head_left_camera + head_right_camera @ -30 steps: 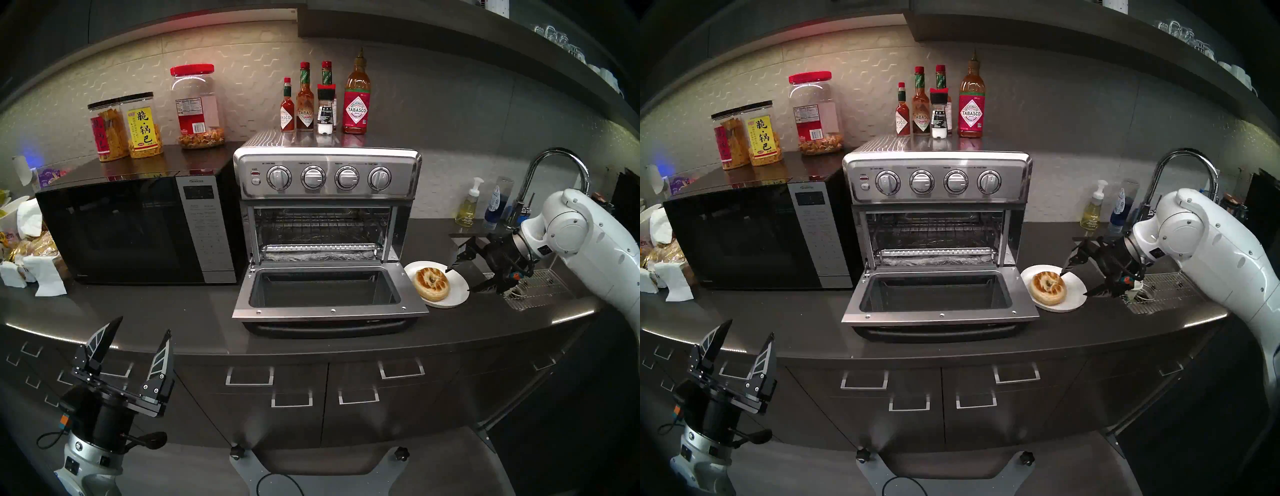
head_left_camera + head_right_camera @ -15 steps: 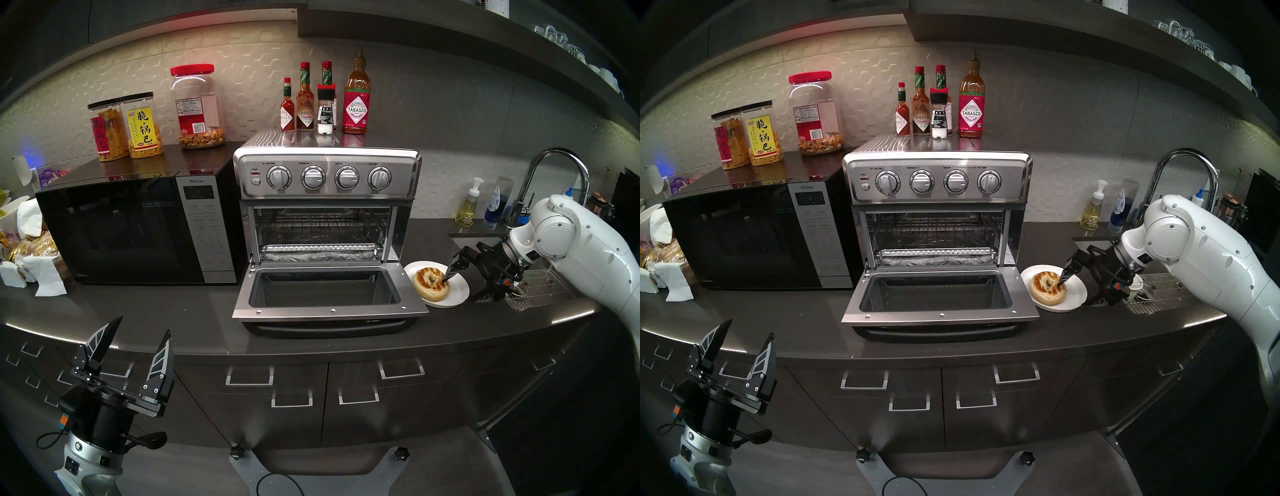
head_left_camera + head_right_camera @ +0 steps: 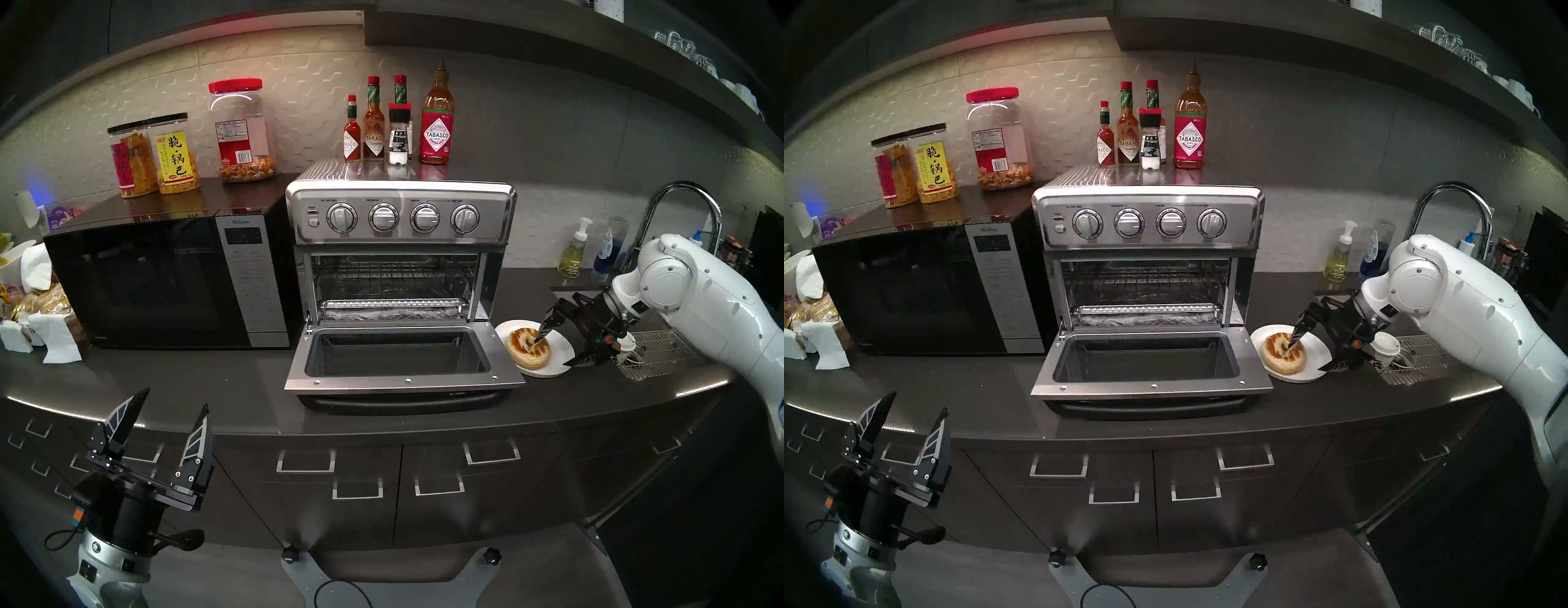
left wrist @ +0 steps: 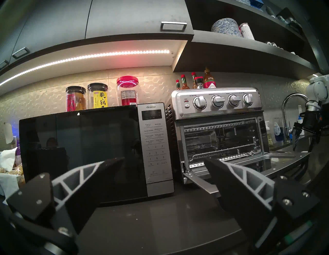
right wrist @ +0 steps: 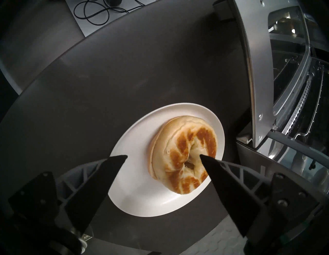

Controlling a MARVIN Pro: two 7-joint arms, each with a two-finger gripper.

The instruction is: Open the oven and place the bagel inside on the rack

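Two arms share one dark table (image 3: 191,382), and the oven (image 3: 401,212) serves as the landmark for everything on it. The black microwave (image 3: 161,280) stands just beside the oven's left wall, with snack jars (image 3: 242,131) on its top. The oven itself is open: its glass door (image 3: 399,356) lies folded down flat toward the table's front edge, and the rack (image 3: 390,304) sits inside the cavity with its perforated front rail at the mouth, bare. Hot-sauce bottles (image 3: 437,119) line the back of the oven's roof. A sink with a curved tap (image 3: 683,199) is well to the right of the oven.

The right arm reaches in from the sink side, its right hand (image 3: 551,350) tilted steeply downward with the fingers spread wide and nothing between them. The left hand (image 3: 172,403) hangs well in front of and to the left of the oven (below the table's front edge in the head views), fingers spread and empty too.

A white plate (image 3: 562,346) rests on the table just beside the right corner of the lowered door. The bagel (image 3: 526,352) lies on that plate, toasted face up. In the right wrist view one fingertip (image 5: 204,158) is over the bagel's centre hole while the other (image 5: 121,158) is above the plate's outer rim; whether either touches cannot be told.
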